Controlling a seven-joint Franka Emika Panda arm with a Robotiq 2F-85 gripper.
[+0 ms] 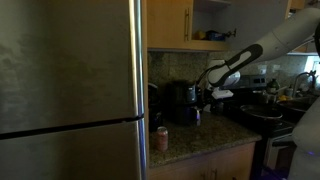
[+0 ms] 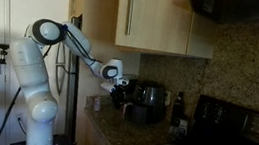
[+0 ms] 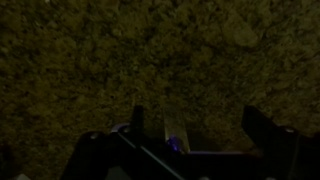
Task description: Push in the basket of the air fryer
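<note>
The air fryer [image 1: 180,102] was a black box that stood on the speckled stone bench [image 1: 195,135], far back by the wall. A tall grey fridge [image 1: 70,80] was on its left, and a small red can [image 1: 162,138] stood nearer, close to the bench edge. In an exterior view the white arm [image 1: 255,55] reached in from the right, and its dark fingers [image 1: 207,96] hung just beside the right side of the air fryer. It was too dark to tell if they touched it. It was also too dark to see how far the basket stuck out. In an exterior view the arm [image 2: 78,44] came from the left and the fingers [image 2: 120,84] were just left of the air fryer [image 2: 146,100], under the wooden cupboards [image 2: 157,16]. A black stove [image 2: 234,122] was on the right. In the wrist view the fingers [image 3: 140,122] were spread wide with nothing held between them, and speckled stone [image 3: 160,50] filled most of the rest.
</note>
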